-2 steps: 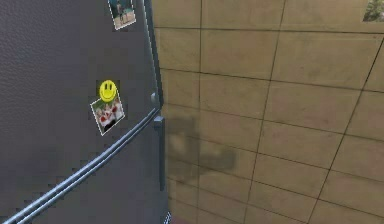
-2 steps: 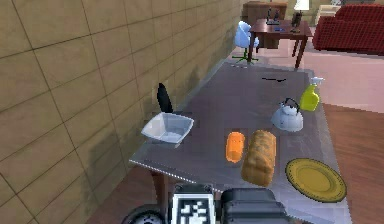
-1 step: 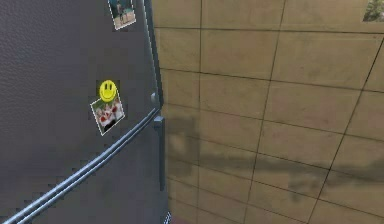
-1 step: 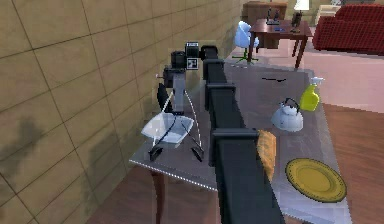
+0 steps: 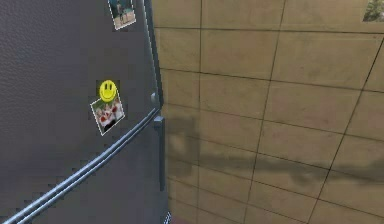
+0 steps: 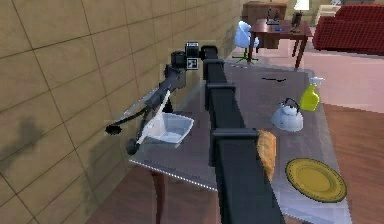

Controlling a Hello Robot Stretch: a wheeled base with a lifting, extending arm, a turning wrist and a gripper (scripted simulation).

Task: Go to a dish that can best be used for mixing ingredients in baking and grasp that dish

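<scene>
A pale, squarish shallow dish (image 6: 172, 128) sits on the grey table (image 6: 250, 100) at its near left corner in the arm side view. The dark arm bar (image 6: 228, 140) rises from the bottom edge over the table, with white marker squares at its far end. From there the gripper (image 6: 120, 138) reaches down and left, its thin fingers (image 6: 112, 127) ending just left of the dish, past the table's corner. The dish lies right beside the gripper's body, so I cannot tell whether the gripper holds anything.
On the table stand a metal kettle (image 6: 288, 115), a yellow spray bottle (image 6: 311, 95), a yellow plate (image 6: 316, 180) and a loaf (image 6: 266, 152). A tan tiled wall (image 6: 70, 80) runs along the left. A red sofa (image 6: 355, 28) stands far back. The forward view shows a dark fridge (image 5: 60, 110) with magnets.
</scene>
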